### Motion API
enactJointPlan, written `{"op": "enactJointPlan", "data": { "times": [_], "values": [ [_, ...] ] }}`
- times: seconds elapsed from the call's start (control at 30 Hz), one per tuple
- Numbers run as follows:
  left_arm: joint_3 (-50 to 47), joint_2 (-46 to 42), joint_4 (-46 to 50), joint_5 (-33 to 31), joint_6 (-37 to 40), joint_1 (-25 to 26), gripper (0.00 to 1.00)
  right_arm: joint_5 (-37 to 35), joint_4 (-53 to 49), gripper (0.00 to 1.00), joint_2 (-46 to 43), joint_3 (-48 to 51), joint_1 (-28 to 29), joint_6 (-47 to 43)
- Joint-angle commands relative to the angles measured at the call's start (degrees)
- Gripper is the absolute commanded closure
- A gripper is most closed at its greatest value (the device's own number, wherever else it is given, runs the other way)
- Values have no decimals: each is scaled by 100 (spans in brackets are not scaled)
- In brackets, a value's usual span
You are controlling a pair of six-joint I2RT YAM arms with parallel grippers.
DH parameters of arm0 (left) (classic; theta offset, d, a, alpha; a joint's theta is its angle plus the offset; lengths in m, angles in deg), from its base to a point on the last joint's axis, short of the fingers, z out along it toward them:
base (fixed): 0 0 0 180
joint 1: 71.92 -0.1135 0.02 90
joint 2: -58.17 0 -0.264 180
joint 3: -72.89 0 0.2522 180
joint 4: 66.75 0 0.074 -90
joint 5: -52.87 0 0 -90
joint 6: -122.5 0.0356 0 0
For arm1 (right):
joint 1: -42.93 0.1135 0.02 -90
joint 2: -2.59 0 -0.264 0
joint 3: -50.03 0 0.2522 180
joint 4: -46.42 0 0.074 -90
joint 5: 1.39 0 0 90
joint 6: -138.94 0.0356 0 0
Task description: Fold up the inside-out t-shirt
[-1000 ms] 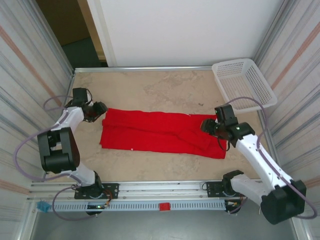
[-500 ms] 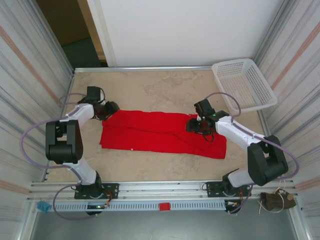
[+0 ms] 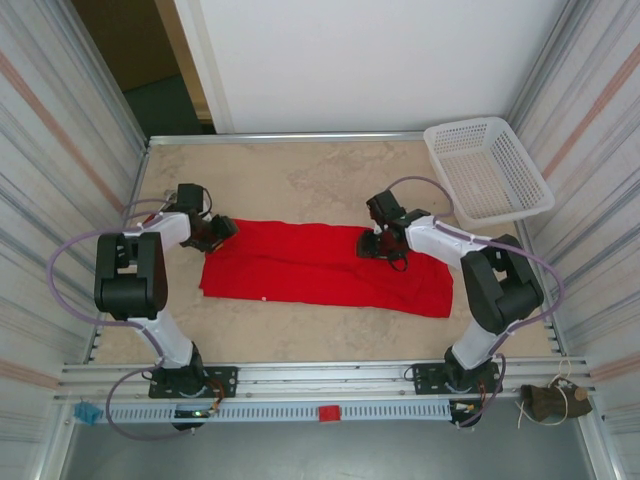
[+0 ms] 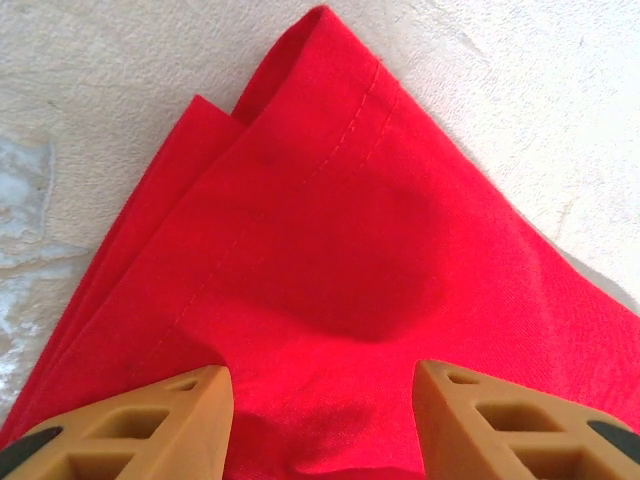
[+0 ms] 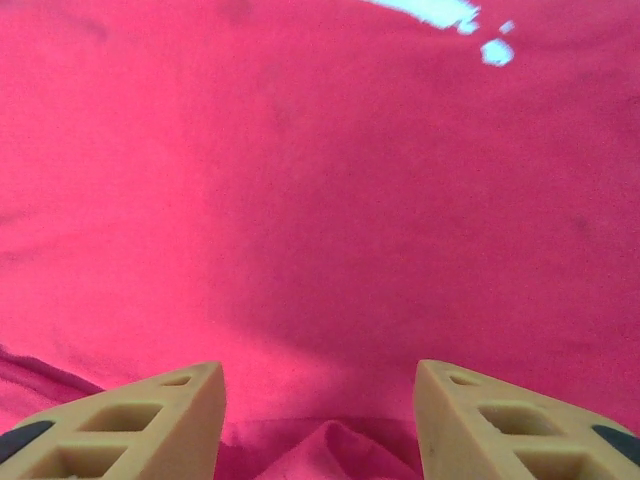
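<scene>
The inside-out t-shirt (image 3: 320,268) lies flat on the table (image 3: 300,180) as a long red band running left to right across the middle of the top external frame. Its right end sits slightly lower than its left.

The left gripper (image 3: 222,230) is at the band's upper left corner. In the left wrist view, the left gripper (image 4: 320,378) has its jaws apart. Both fingers (image 4: 160,420) are at the bottom of the frame over the red cloth (image 4: 330,230), which shows a stitched hem and layered folded edges towards the upper left.

The right gripper (image 3: 372,245) is at the band's upper edge, right of centre. In the right wrist view, the right gripper (image 5: 320,372) also has its jaws apart, and a small pucker of cloth (image 5: 320,180) rises between them at the bottom edge. A pale print fragment (image 5: 430,10) shows at the top of the frame.

A white mesh basket (image 3: 487,168) stands at the table's upper right corner, well apart from the t-shirt.
</scene>
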Motion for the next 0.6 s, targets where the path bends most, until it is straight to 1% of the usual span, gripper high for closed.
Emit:
{"op": "enactJointPlan", "data": {
  "times": [0.0, 0.03, 0.07, 0.1, 0.13, 0.27, 0.37, 0.47, 0.53, 0.57],
  "values": [
    [-46, -16, -48, -102, 51, -35, 50, 33, -74, 60, 77, -15, 131, -109],
    [-54, -15, -57, -105, 48, -39, 50, 3, -84, 69, 52, 20, 168, -96],
    [-61, -22, -58, -101, 48, -36, 50, -41, -113, 83, -15, 66, 203, -92],
    [-68, -23, -66, -95, 47, -35, 50, -68, -148, 93, -68, 99, 230, -81],
    [-72, -25, -75, -91, 48, -34, 50, -113, -187, 100, -178, 134, 264, -72],
    [-96, -40, -102, -91, 38, -34, 50, -282, -382, 100, -636, 245, 471, 7],
    [-116, -58, -115, -85, 34, -34, 50, -376, -568, 100, -923, 311, 734, 230],
    [-111, -81, -119, -71, 28, -35, 50, -453, -653, 100, -1169, 434, 1214, 553],
    [-107, -102, -119, -66, 25, -35, 50, -513, -721, 82, -1305, 499, 1569, 799],
    [-101, -103, -115, -66, 27, -39, 50, -541, -747, 76, -1367, 517, 1692, 879]
  ]
}}
